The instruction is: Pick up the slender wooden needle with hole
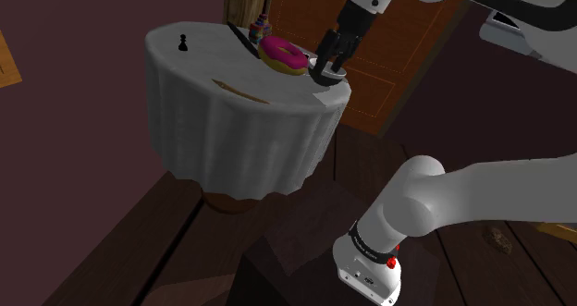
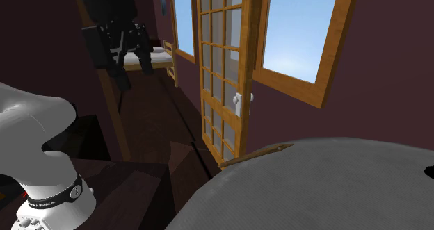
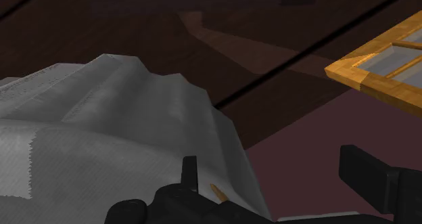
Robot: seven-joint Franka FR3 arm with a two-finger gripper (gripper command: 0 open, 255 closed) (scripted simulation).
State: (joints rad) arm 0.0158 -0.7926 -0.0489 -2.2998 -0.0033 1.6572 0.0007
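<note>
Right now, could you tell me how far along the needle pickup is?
Nothing is done yet: the needle lies flat on the tablecloth. In hand: the gripper, open, hangs by the donut, apart from the needle. Left: reach it, close, lift.

1. The room was dim throughout; the maroon walls and the dark wooden floor swallowed most detail.
2. Daylight came from blue sky in the windows beside the glazed door on the far side.
3. The grey tablecloth was the brightest surface, and its hanging folds were softly shaded.
</note>
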